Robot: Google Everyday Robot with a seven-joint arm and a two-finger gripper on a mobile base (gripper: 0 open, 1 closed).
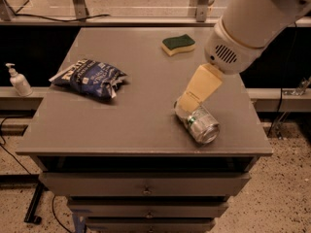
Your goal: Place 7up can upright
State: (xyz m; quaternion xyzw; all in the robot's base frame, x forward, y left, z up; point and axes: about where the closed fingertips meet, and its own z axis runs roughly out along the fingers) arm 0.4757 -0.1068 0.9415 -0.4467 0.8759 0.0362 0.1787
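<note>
Small silver-white aluminium 7up can (199, 124) with green marks lies on its side on the grey tabletop (141, 115), front right area, near the front edge. Its shiny metal top faces the front right corner.

Cream-coloured end effector (187, 103) on a white arm comes down from upper right. Its tip is at the can's far end and overlaps it in view. Cannot tell if it is released or clenched, or whether it actually touches the can.

Crumpled blue-and-white chip bag (90, 78) lies flat on the left side, well apart from the can. Green-topped yellow sponge (178, 44) sits near the back edge. White pump bottle (18, 80) stands on a ledge left of the tabletop. Grey drawer fronts (146, 191) sit below.
</note>
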